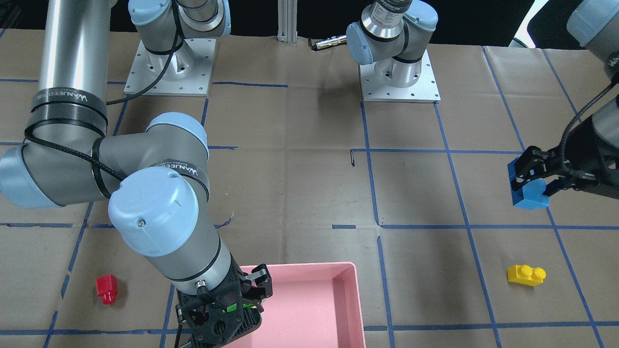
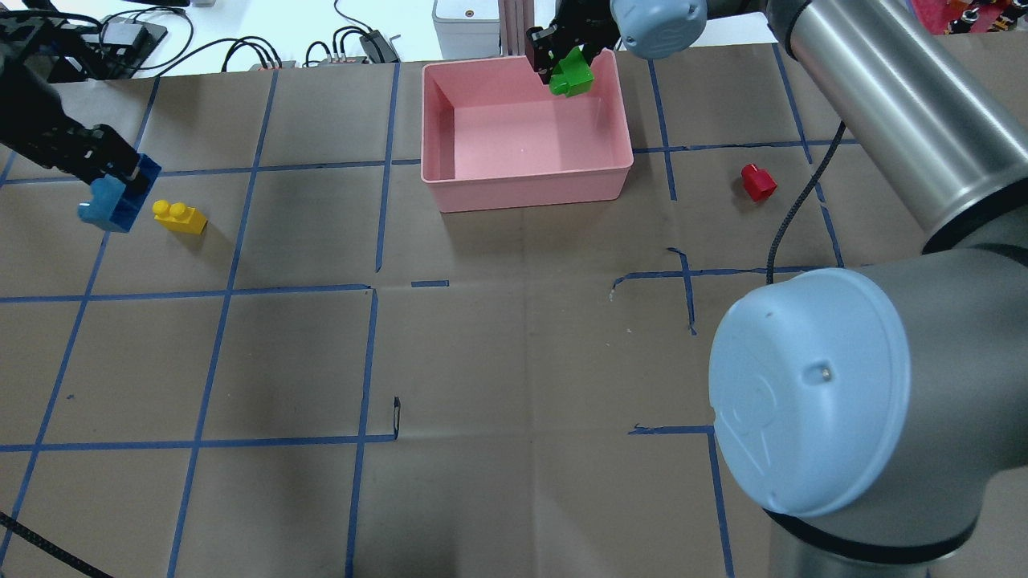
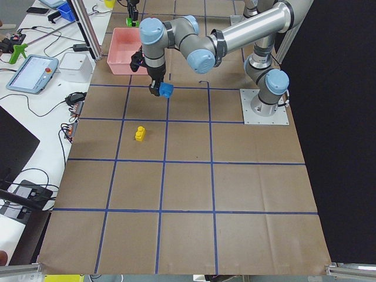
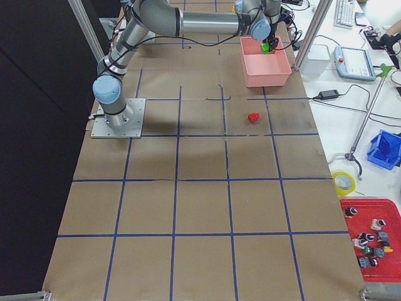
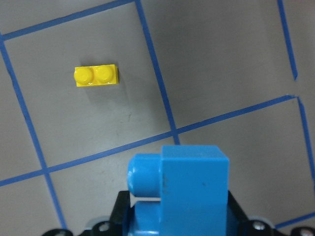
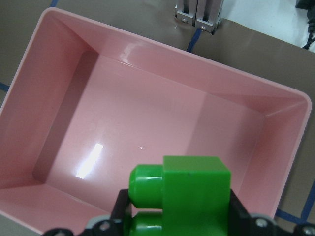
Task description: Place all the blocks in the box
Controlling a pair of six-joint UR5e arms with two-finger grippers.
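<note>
My right gripper (image 2: 569, 71) is opening to let go of the green block (image 2: 571, 75) above the far right corner of the pink box (image 2: 526, 189); the block (image 6: 182, 196) fills the lower right wrist view over the box floor (image 6: 147, 128). My left gripper (image 2: 116, 193) is shut on the light blue block (image 2: 111, 205), lifted above the table at the left; it also shows in the left wrist view (image 5: 182, 191). The yellow block (image 2: 181, 217) lies on the table just right of it. The red block (image 2: 757, 182) lies on the table right of the box.
The table is covered in brown paper with a blue tape grid. The right arm's large elbow (image 2: 811, 401) fills the lower right of the overhead view. Cables and a white unit (image 2: 462, 20) sit beyond the table's far edge.
</note>
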